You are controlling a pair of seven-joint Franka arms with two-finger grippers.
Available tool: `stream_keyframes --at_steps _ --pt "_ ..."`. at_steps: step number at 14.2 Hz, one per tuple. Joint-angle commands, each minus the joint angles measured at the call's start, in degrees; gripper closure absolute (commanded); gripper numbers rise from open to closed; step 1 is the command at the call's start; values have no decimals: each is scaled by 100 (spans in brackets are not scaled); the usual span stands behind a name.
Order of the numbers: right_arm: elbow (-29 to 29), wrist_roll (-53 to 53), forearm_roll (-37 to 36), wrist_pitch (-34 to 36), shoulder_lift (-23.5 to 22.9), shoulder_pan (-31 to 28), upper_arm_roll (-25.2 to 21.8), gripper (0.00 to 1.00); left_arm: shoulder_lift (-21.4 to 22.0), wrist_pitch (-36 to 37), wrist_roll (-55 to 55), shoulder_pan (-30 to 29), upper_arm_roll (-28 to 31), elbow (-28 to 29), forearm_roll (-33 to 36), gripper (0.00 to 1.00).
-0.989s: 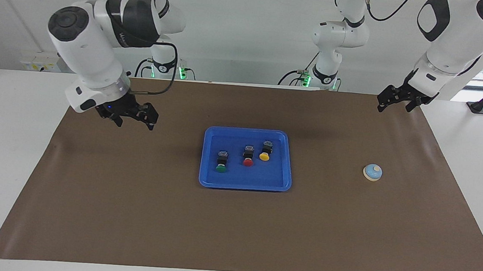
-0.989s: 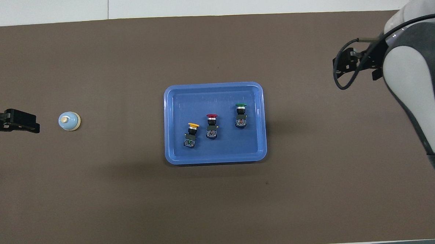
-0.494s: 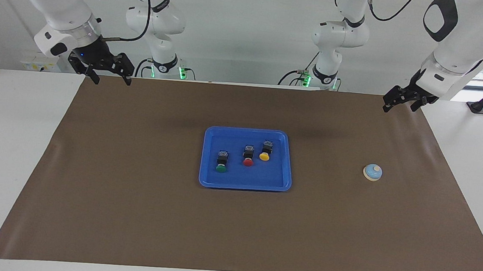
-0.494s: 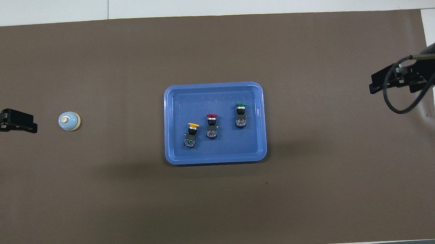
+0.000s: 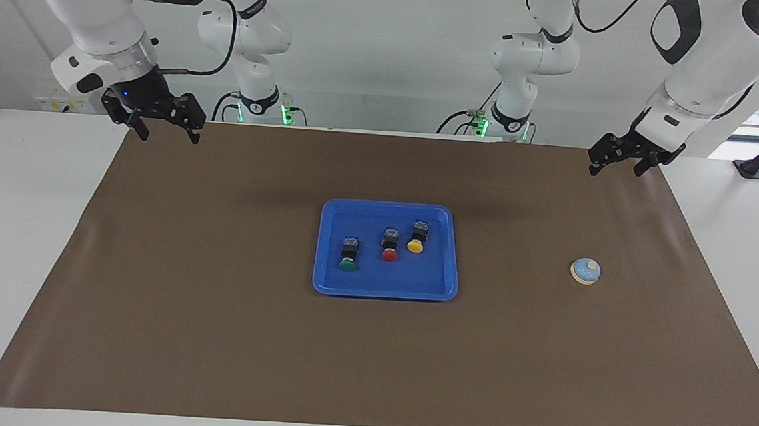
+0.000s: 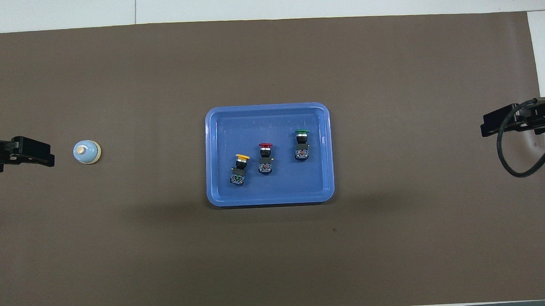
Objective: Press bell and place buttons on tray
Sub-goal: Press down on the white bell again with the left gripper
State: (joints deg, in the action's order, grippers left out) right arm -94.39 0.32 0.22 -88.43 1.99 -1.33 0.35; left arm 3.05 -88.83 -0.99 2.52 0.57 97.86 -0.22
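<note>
While raised, left tool (image 5: pixel 615 163) overlooks bell (image 5: pixel 586 271)

Robot lab: paired arms (image 5: pixel 99 13), papered table (image 5: pixel 210 335)

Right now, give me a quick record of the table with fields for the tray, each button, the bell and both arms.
tray: blue, mid-table on the brown mat
green button: in tray, toward the right arm's end
red button: in tray, between the other two
yellow button: in tray, toward the left arm's end
bell: on the mat, toward the left arm's end
left gripper: raised, empty, fingers open
right gripper: raised, empty, fingers open
</note>
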Motion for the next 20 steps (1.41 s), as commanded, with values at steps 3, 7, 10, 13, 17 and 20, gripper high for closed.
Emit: stream_keyframes --at_steps 3,7,10,13,17,20 --pt "-159 -208 -136 -95 82 -184 150 0 29 -38 47 38 40 -21 -22 0" --pt "-150 -156 -136 -104 82 -166 150 0 29 -20 37 21 84 -13 -22 34" --pt "-124 -173 -127 -69 91 -175 141 0 29 -20 37 12 84 -30 -31 86" --pt "-124 -173 -127 -69 91 -166 141 0 -33 -29 37 3 93 -56 -31 100" --pt "-133 -173 -127 -69 91 -166 141 0 -437 -562 46 -23 110 13 -31 100" --pt "-124 -173 -127 -69 91 -166 141 0 -980 -1354 81 -76 145 329 -22 100"
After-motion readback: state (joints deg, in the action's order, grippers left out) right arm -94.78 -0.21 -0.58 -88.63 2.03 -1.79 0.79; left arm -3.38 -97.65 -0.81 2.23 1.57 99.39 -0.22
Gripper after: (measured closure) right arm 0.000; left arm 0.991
